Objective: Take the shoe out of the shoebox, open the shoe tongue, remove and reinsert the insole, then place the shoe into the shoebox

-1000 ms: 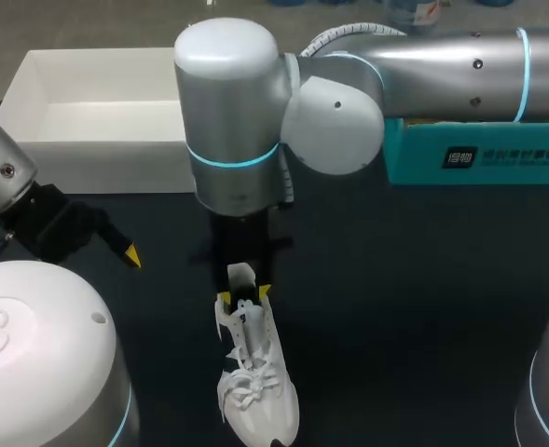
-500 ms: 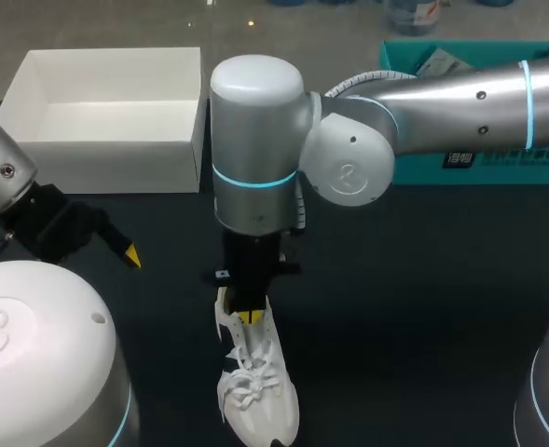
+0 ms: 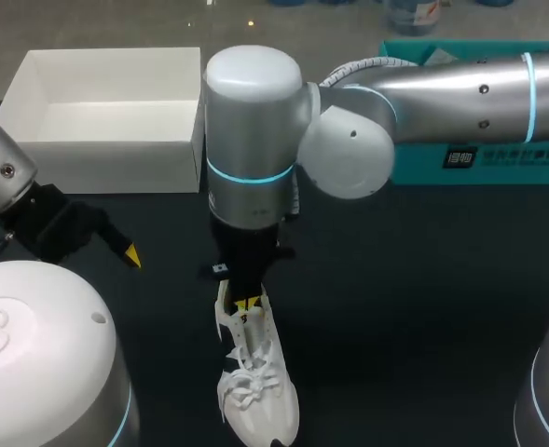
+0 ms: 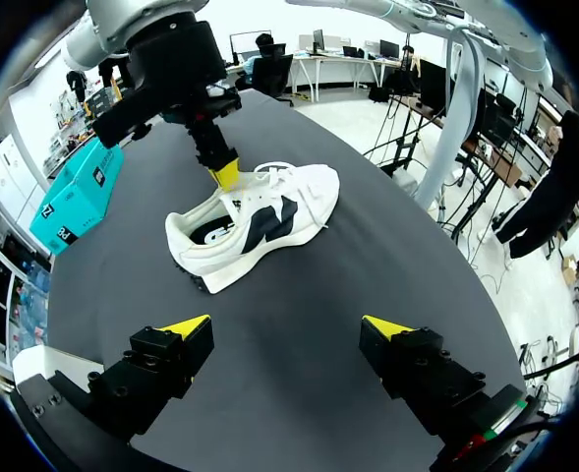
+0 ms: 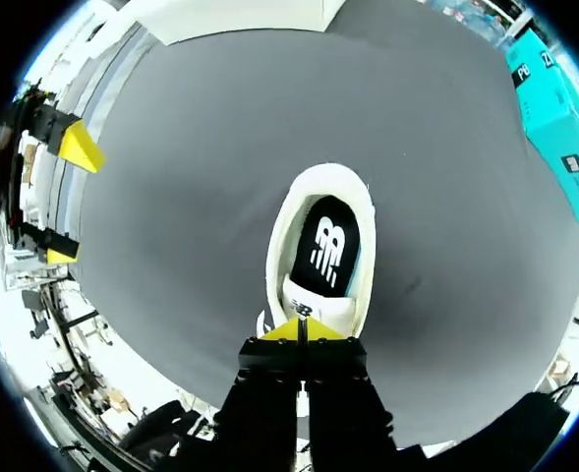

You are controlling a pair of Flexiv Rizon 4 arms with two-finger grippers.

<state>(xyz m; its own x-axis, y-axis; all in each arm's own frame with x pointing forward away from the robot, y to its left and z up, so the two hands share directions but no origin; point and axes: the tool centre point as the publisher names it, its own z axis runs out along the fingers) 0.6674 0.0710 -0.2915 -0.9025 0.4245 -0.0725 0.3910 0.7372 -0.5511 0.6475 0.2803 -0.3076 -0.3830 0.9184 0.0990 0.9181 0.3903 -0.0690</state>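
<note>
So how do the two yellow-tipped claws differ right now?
The left gripper is open, its fingers wide apart with nothing between them; the right gripper has its tips pressed together. The left gripper hangs over bare table, away from the shoe; the right gripper points straight down at the shoe's tongue. Whether it pinches the tongue I cannot tell. Both have black fingers with yellow tips.

Dark table (image 3: 395, 279): shoe (image 3: 255, 382), shoebox (image 3: 97, 168), teal box (image 3: 498, 158)

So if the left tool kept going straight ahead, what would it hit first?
Most likely the white shoe, on its sole; nothing lies between it and the left tool, though the table might come first.
</note>
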